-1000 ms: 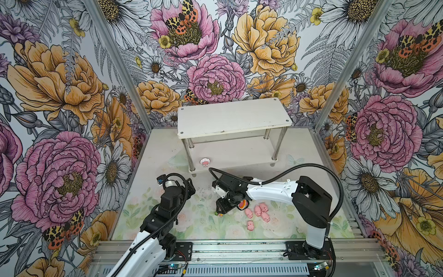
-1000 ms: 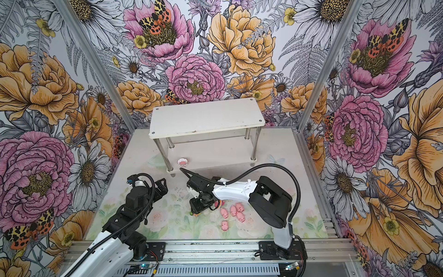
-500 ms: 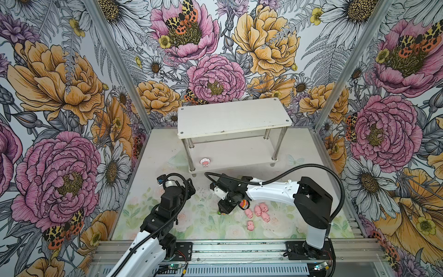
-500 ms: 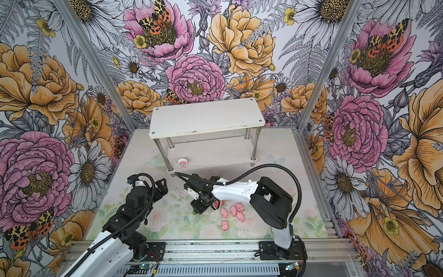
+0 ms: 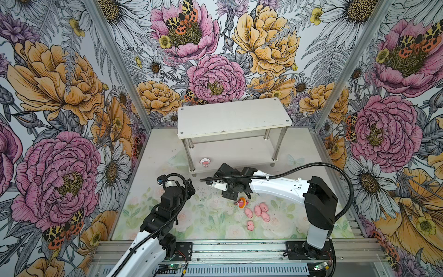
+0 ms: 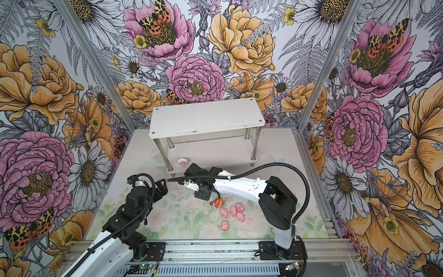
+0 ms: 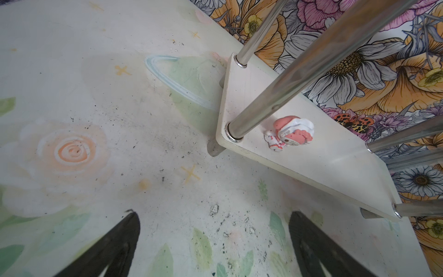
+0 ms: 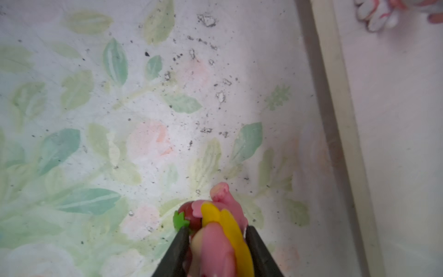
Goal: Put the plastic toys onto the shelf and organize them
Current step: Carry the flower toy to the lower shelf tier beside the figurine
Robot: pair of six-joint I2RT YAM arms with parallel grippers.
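Holding: right gripper [image 8: 215, 231] closed partway on the pink and yellow figure [image 8: 225, 219], seemingly lifted off the mat, though the close view is blurred.
Idling: left gripper [image 7: 213, 239] spread wide, empty.
Heading: the shelf [image 5: 233, 120] has its lower tier's front edge to the right of the held figure in the close view, running roughly along the reach; the right arm is nearer.
Count: five pink pigs [image 5: 257, 211] and one orange figure [image 5: 241, 202] on the mat; one white-hooded figure [image 5: 205, 162] on the lower tier beside a front leg.
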